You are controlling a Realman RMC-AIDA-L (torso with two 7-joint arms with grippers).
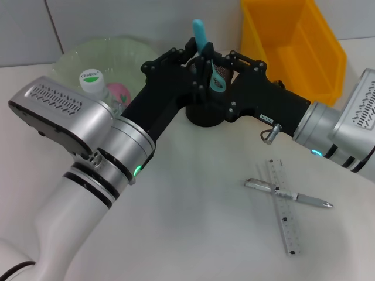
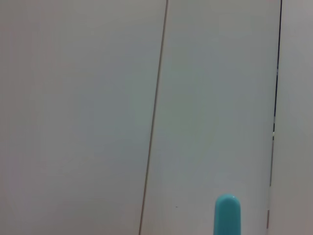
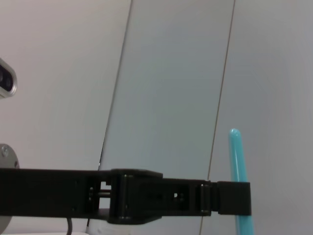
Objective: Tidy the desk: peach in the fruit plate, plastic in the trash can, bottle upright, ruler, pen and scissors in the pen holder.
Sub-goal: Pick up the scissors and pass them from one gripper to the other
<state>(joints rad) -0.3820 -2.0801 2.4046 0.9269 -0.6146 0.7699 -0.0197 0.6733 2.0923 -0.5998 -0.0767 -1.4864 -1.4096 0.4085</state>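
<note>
Where both hands meet, seemingly scissors (image 1: 202,41).

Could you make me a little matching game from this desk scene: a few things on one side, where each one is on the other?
Things:
1. scissors
2. pen
3. bottle
4. yellow bin

Places:
A. lying across the ruler on the desk
B. at the back right of the desk
C. upright over the black pen holder, between the left hand and the right hand
D. standing beside the green fruit plate

Pairs: 1-C, 2-A, 3-D, 4-B
</note>
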